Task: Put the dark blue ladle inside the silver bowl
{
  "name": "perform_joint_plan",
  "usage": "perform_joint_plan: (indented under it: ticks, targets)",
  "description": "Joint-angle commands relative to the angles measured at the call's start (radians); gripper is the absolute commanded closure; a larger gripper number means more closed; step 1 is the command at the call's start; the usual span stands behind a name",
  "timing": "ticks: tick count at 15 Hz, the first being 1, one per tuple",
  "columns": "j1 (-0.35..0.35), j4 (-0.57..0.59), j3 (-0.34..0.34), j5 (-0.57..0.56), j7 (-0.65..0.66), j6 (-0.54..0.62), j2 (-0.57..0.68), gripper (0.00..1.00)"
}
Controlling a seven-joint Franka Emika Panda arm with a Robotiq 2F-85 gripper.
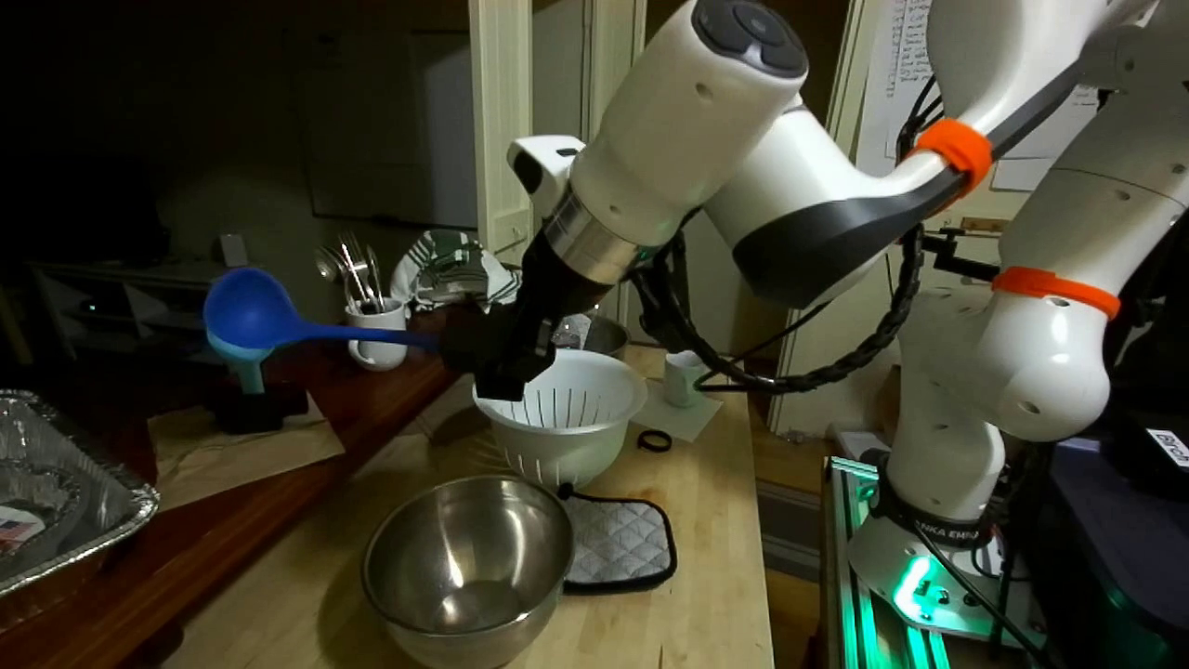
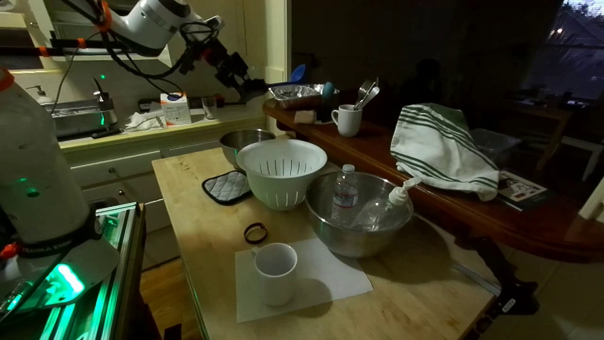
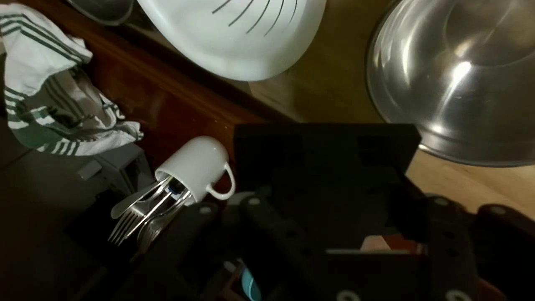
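The dark blue ladle [image 1: 249, 305] is held in the air, nearly level, in an exterior view. Its cup points away from the arm, and it also shows in an exterior view [image 2: 297, 73]. My gripper [image 1: 497, 358], also in an exterior view [image 2: 250, 88], is shut on a dark block at the handle's end. In the wrist view this block hides the fingertips [image 3: 328, 179] and the ladle is out of sight. The silver bowl [image 1: 418, 548] stands on the wooden table, below and to the side of the gripper; it also shows in an exterior view [image 2: 230, 153] and the wrist view [image 3: 439, 96].
A white colander [image 2: 283, 189] stands beside the bowl, with a pot holder [image 1: 618, 544]. Another steel bowl [image 2: 330, 236] holds bottles. The raised counter bears a teal scoop [image 1: 249, 372], foil tray [image 1: 93, 539], cutlery mug [image 1: 379, 344] and towel [image 2: 443, 146].
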Motion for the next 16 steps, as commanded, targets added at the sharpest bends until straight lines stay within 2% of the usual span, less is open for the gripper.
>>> perform_joint_plan:
  ticks: [1, 5, 6, 10, 13, 16]
  targets:
    - [-0.023, -0.026, -0.002, -0.024, 0.012, 0.061, -0.007, 0.34]
    - [-0.027, -0.047, -0.022, -0.043, 0.017, 0.099, -0.014, 0.34]
    - [-0.029, -0.046, -0.011, -0.058, 0.038, 0.106, -0.004, 0.59]
    - [-0.047, -0.117, 0.083, -0.159, 0.257, 0.101, -0.049, 0.59]
    - [-0.039, -0.175, 0.140, -0.274, 0.476, 0.094, -0.058, 0.59]
    - [-0.048, -0.195, 0.135, -0.469, 0.678, 0.154, 0.012, 0.59]
